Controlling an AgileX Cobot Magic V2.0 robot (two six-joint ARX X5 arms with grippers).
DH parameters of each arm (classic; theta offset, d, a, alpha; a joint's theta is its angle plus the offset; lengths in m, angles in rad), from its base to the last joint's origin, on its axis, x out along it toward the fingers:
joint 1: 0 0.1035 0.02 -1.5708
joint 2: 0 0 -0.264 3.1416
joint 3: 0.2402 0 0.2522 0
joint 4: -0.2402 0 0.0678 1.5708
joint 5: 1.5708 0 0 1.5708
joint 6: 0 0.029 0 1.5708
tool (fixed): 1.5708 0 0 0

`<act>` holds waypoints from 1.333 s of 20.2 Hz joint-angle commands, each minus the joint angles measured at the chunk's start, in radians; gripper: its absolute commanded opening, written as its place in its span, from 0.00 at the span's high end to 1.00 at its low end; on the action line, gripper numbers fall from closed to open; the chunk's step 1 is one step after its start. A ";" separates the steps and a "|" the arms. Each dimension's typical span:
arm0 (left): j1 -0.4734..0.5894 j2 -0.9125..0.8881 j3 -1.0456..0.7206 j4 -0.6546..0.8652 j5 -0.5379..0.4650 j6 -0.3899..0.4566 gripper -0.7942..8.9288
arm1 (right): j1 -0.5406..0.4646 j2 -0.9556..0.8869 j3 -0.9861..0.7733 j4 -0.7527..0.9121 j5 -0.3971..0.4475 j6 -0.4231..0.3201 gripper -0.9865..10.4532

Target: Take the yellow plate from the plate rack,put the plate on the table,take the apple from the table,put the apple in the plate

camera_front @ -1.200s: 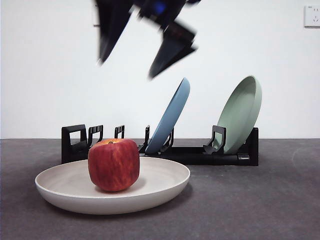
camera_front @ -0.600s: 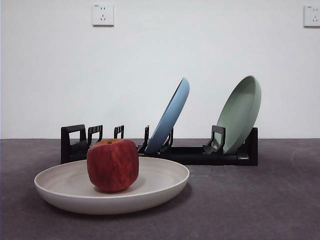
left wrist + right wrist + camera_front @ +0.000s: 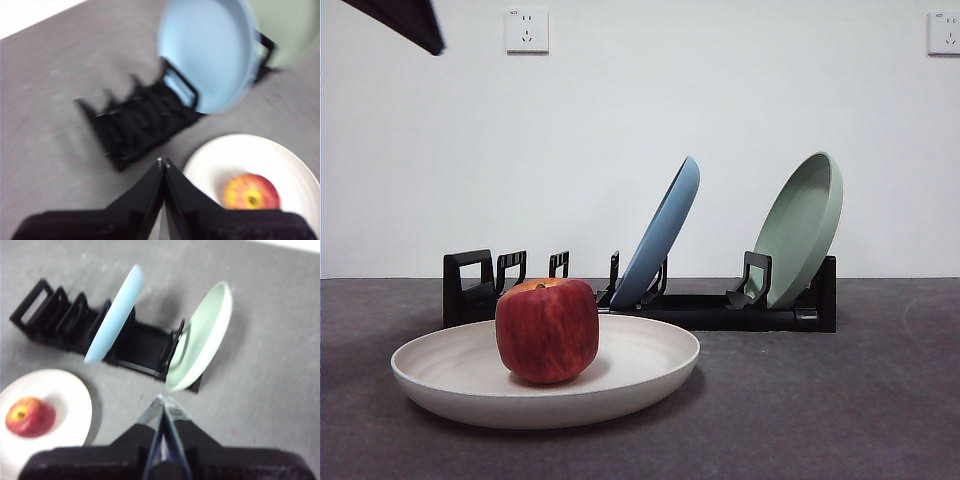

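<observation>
Spreading dark grey under everything, the table (image 3: 840, 420) carries the plate rack (image 3: 720, 308), which stands behind the other things and holds a blue plate (image 3: 665, 232) and a sage-green plate (image 3: 805, 225), each leaning in its own slot. In front of the rack's empty slots, the yellow plate (image 3: 640, 368) lies flat on the table, cream in colour. The apple (image 3: 547, 330) sits inside it, stem up, at about the plate's middle in the front view. The left gripper (image 3: 163, 162) hangs above the table near the plate's rim, jaws pressed together and empty. The right gripper (image 3: 161, 399) hovers high near the green plate, jaws likewise closed on nothing.
</observation>
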 commanded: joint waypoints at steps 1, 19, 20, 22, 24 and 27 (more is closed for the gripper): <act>0.032 -0.048 -0.013 0.015 0.006 -0.033 0.93 | 0.000 -0.062 -0.095 0.088 0.000 0.012 0.93; 0.038 -0.568 -0.612 0.426 -0.001 -0.118 0.93 | 0.003 -0.538 -0.839 0.614 0.102 0.211 0.93; 0.038 -0.568 -0.612 0.422 -0.002 -0.119 0.93 | 0.003 -0.536 -0.839 0.614 0.102 0.238 0.93; 0.038 -0.567 -0.612 0.407 -0.003 -0.119 0.92 | 0.003 -0.533 -0.839 0.613 0.102 0.312 0.93; 0.038 -0.557 -0.612 0.391 -0.003 -0.119 0.92 | 0.003 -0.530 -0.838 0.613 0.102 0.335 0.91; 0.038 -0.544 -0.612 0.377 -0.002 -0.119 0.92 | 0.003 -0.530 -0.838 0.610 0.102 0.332 0.91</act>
